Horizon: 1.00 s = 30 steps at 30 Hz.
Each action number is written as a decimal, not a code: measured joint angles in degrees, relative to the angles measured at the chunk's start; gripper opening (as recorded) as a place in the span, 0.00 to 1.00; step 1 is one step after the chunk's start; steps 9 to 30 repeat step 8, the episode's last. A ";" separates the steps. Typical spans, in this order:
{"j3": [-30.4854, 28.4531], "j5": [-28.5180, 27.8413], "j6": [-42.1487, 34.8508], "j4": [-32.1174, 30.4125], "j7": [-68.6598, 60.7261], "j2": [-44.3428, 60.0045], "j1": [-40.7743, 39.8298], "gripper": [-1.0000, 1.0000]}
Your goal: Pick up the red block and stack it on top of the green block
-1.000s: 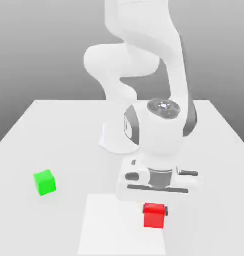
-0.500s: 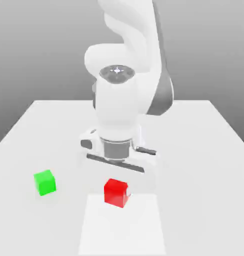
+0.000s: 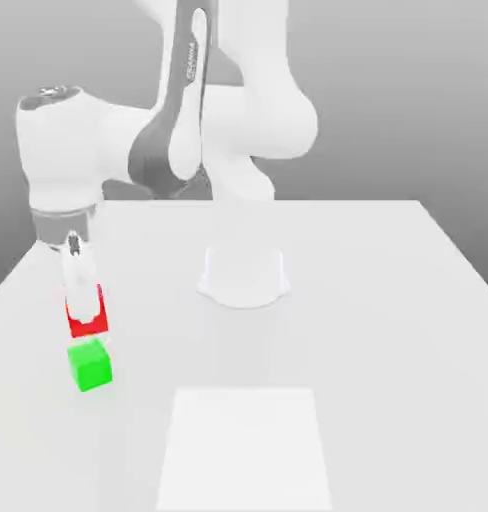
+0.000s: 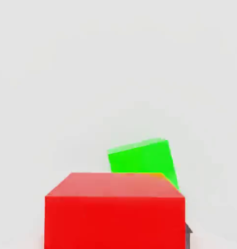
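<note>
Arm swung across worktop (image 3: 388, 300) from exterior view's right to left within last sec, carrying red block (image 3: 86, 320) w/ it. Pincer (image 3: 85, 312) pinching red block, now held in air just above green block (image 3: 90, 364), apart. Hand view: green block (image 4: 142, 163) partly under red (image 4: 115, 209), offset. Judgement: transport nearly done; align, lower, release next.

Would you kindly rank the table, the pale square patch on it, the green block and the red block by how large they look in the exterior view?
1. Table, by far the largest.
2. Pale square patch.
3. Green block and red block: they look alike, and the jaws cover part of the red block, so I would not rank them.
</note>
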 joint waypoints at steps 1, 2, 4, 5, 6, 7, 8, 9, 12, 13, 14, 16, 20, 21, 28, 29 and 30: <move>-0.20 0.82 1.80 0.03 -0.50 1.85 0.17 0.00; -0.28 1.80 3.71 0.07 -1.17 3.83 0.39 0.00; -0.09 4.77 7.60 0.22 -3.19 7.97 0.92 0.00; 0.65 6.63 9.55 0.31 -4.49 10.07 0.66 1.00; 0.65 6.62 9.55 0.31 -4.49 10.07 0.79 1.00; 0.65 6.62 9.55 0.31 -4.49 10.07 0.73 1.00; 0.65 6.62 9.55 0.31 -4.49 10.07 0.76 1.00; 0.65 6.62 9.55 0.31 -4.49 10.07 0.76 1.00; 0.65 6.62 9.55 0.31 -4.49 10.07 0.76 1.00; 0.65 6.62 9.55 0.31 -4.49 10.07 0.76 1.00; 0.65 6.62 9.55 0.31 -4.49 10.07 0.76 1.00; 0.65 6.62 9.55 0.31 -4.49 10.07 0.76 1.00; 0.65 6.62 9.55 0.31 -4.49 10.07 0.76 1.00; 0.65 6.62 9.55 0.31 -4.49 10.07 0.76 1.00; 0.65 6.62 9.55 0.31 -4.49 10.07 0.76 1.00; 0.65 6.62 9.55 0.31 -4.49 10.07 0.76 1.00; 0.65 6.62 9.55 0.31 -4.49 10.07 0.76 1.00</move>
